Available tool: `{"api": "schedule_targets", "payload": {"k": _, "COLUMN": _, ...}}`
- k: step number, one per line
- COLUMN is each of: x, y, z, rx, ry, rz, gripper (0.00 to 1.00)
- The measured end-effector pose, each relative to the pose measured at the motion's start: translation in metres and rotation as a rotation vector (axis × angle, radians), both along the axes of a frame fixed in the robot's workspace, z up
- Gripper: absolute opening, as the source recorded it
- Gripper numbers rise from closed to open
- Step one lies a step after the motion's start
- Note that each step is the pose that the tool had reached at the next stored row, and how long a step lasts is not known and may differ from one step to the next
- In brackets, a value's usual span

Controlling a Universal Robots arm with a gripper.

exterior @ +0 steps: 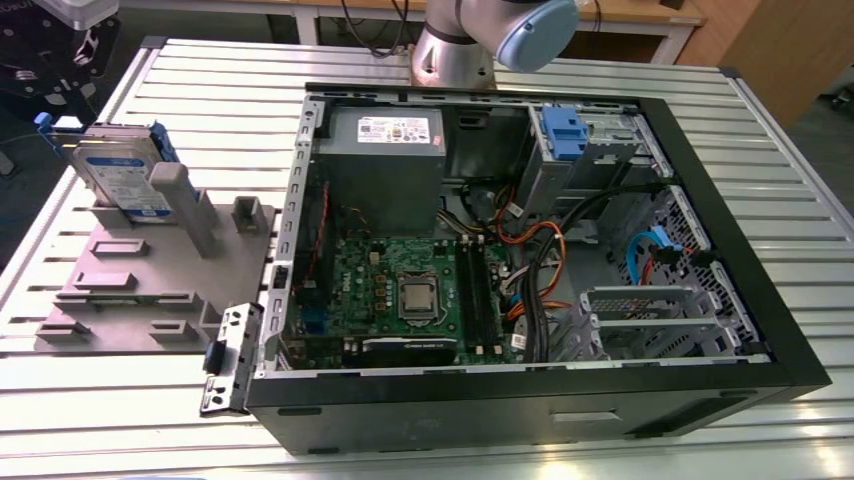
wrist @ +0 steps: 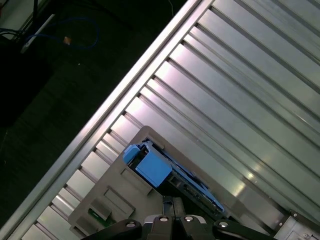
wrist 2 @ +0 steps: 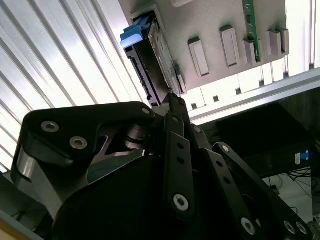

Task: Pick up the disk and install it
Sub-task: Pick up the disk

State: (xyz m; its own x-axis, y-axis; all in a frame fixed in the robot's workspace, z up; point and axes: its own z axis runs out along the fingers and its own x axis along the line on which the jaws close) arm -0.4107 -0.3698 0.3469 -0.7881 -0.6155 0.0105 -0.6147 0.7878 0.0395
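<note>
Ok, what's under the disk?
A grey holder plate on the slatted metal table; the disk stands on edge in it. A grey post covers part of its lower edge, hiding how it seats.

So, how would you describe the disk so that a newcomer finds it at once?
Find the open computer case; on the exterior view's left of it lies a grey fixture plate. The disk stands on edge at its far end: silver-grey, white-and-blue label, blue rails, unlike the blue caddy caged inside the case.
</note>
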Motion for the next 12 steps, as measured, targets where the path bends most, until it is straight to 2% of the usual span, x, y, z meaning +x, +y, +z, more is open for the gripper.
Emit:
{"api": "schedule_targets", "payload": {"k": 6, "x": 0.0, "y": 0.0, "z": 0.0, "rx": 0.0001, "ry": 0.0, "rz": 0.006, "gripper": 0.11}}
{"api": "schedule_targets", "payload": {"k": 12, "x": 0.0, "y": 0.0, "z": 0.0, "rx": 0.0001, "ry": -0.0001, "rz": 0.048, "gripper": 0.11}}
